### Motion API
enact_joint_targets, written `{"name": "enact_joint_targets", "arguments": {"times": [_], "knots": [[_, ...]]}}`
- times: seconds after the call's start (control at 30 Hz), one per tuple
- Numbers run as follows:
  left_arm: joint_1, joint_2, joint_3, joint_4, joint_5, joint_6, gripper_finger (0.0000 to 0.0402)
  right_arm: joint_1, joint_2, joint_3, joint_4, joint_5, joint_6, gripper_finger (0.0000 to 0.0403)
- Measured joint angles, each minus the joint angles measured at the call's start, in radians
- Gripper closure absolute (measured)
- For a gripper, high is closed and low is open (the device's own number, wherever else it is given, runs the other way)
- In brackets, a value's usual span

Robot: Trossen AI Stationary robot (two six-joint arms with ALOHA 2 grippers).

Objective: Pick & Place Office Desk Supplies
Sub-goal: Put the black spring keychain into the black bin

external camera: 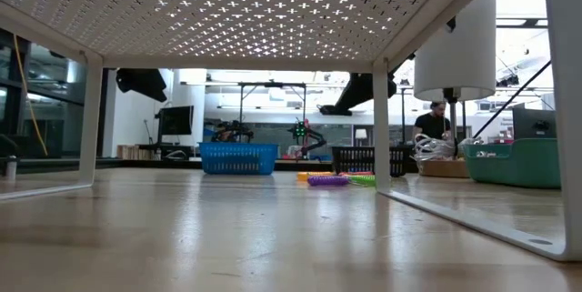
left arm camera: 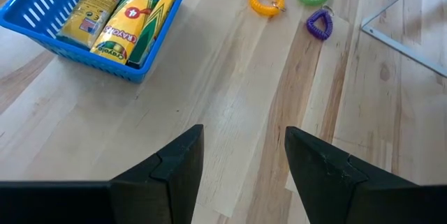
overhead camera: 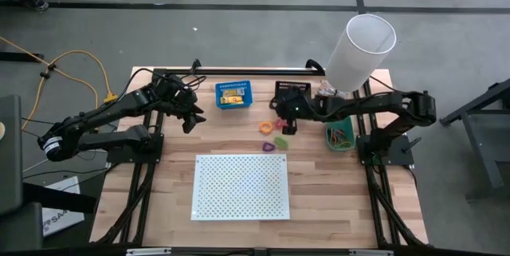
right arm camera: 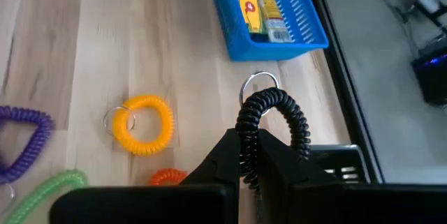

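Yellow-orange packets (left arm camera: pixel 119 21) lie in the blue bin (overhead camera: pixel 233 94). Orange (right arm camera: pixel 143 125), purple (right arm camera: pixel 24 140) and green (right arm camera: pixel 49 185) coil loops, and a smaller orange-red one (right arm camera: pixel 165 176), lie flat on the table between the bins. My right gripper (right arm camera: pixel 250 147) hovers over them beside the black bin (overhead camera: pixel 292 92), shut on a black coil loop (right arm camera: pixel 276 109). My left gripper (left arm camera: pixel 244 154) is open, raised above bare wood near the blue bin (left arm camera: pixel 42 25). Rubber bands (overhead camera: pixel 340 136) fill the green bin. My right gripper pinches the black coil loop between its two fingers at one side of the coil (right arm camera: pixel 248 144). The rest of the coil arcs out past the fingertips, with its metal key ring (right arm camera: pixel 258 81) at the far end. The loop is lifted clear of the table.
A large white perforated board (overhead camera: pixel 241 186) on legs takes up the table's near middle. A tall white cylinder (overhead camera: pixel 360 53) rises at the far right. The green bin (overhead camera: pixel 339 135) sits under the right arm. Bare wood lies left of the board.
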Motion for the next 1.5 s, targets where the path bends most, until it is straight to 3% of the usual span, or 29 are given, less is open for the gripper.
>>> {"name": "enact_joint_targets", "arguments": {"times": [0.37,0.8,1.17,1.5], "knots": [[0.000,0.000,0.000,0.000,0.000,0.000,0.0206,-0.087,-0.002,0.000,-0.033,-0.058,0.084,0.0383],[0.000,0.000,0.000,0.000,0.000,0.000,0.0206,-0.236,0.022,-0.001,-0.162,-0.049,0.165,0.0383],[0.000,0.000,0.000,0.000,0.000,0.000,0.0206,-0.257,0.056,-0.001,-0.161,-0.051,0.175,0.0383],[0.000,0.000,0.000,0.000,0.000,0.000,0.0206,-0.257,0.056,-0.001,-0.162,-0.051,0.175,0.0335]]}}
